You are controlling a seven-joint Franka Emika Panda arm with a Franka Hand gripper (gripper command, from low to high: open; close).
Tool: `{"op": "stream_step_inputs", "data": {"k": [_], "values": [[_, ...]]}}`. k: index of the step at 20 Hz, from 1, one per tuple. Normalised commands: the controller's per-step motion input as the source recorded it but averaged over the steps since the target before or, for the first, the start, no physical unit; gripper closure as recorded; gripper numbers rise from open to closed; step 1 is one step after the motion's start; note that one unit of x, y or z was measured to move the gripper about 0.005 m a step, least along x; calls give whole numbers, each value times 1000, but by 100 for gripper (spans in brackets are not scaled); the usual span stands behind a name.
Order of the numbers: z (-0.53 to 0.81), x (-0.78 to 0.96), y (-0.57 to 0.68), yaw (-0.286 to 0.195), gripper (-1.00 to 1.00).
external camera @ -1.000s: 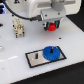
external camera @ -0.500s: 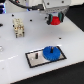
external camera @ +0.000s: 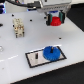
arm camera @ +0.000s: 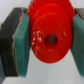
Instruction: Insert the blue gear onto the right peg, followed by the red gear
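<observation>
The blue gear (external camera: 51,52) lies flat on the pale dark-rimmed plate (external camera: 35,59), at the plate's end toward the exterior view's right; the right peg is hidden by it. A shorter pin (external camera: 37,56) stands on the plate's other part. My gripper (external camera: 55,20) hangs well above the table at the upper right of the exterior view, shut on the red gear (external camera: 55,21). In the wrist view the red gear (arm camera: 50,36) fills the frame, clamped between the two teal pads (arm camera: 22,45).
A pale boxy object with dark marks (external camera: 18,27) stands at the exterior view's left, back from the plate. The white table (external camera: 15,67) runs under everything.
My gripper has moved up and toward the exterior view's right with the red gear in it. The blue gear and plate have not moved.
</observation>
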Motion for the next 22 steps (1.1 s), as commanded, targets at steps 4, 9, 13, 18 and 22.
{"op": "stream_step_inputs", "data": {"k": [4,9,13,18,22], "values": [[255,824,-143,0,100],[169,805,-194,0,100],[114,775,-242,0,100],[64,729,-183,0,100],[-4,524,-182,0,100]]}}
